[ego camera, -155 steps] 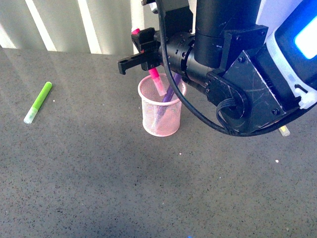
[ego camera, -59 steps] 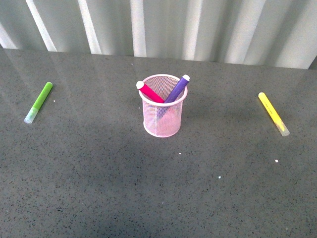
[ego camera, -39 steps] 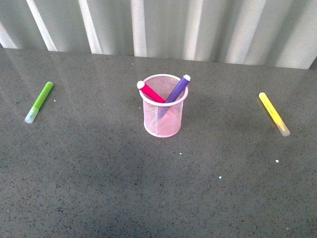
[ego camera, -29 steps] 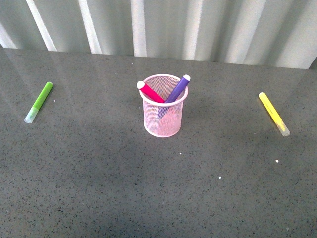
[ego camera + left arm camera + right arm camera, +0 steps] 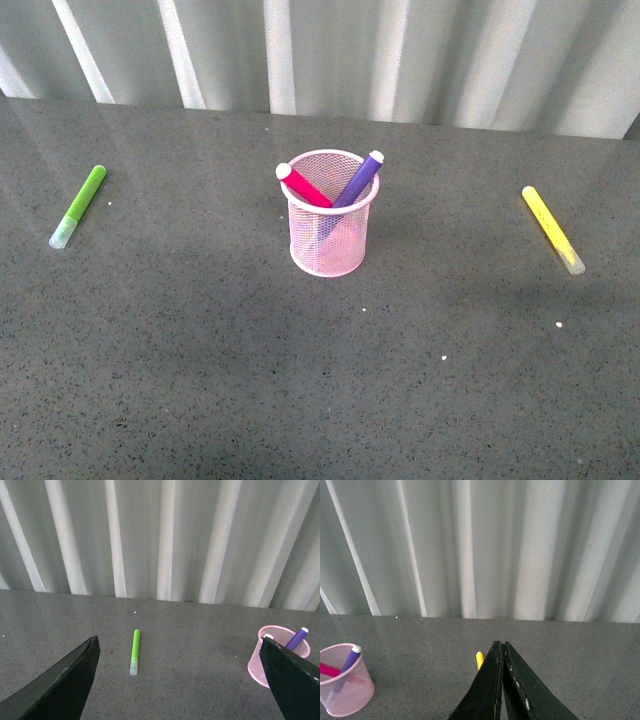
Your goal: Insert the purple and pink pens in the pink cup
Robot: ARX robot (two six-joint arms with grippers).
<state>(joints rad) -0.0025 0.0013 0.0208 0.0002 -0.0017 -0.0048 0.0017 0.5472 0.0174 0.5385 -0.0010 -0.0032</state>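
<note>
The pink cup stands upright at the middle of the grey table. The pink pen and the purple pen both stand inside it, leaning apart against the rim. Neither arm shows in the front view. My left gripper is open and empty, well back from the cup, whose purple pen shows above the rim. My right gripper is shut and empty; the cup with the purple pen and pink pen lies far off to its side.
A lime-green marker lies at the table's left, also in the left wrist view. A yellow marker lies at the right; its tip shows beside my right fingers. A ribbed white wall runs behind the table.
The right arm, which hung over the cup with the pink pen, has pulled out of the front view. Both pens now rest in the cup. Nothing on the table has moved in the last second.
</note>
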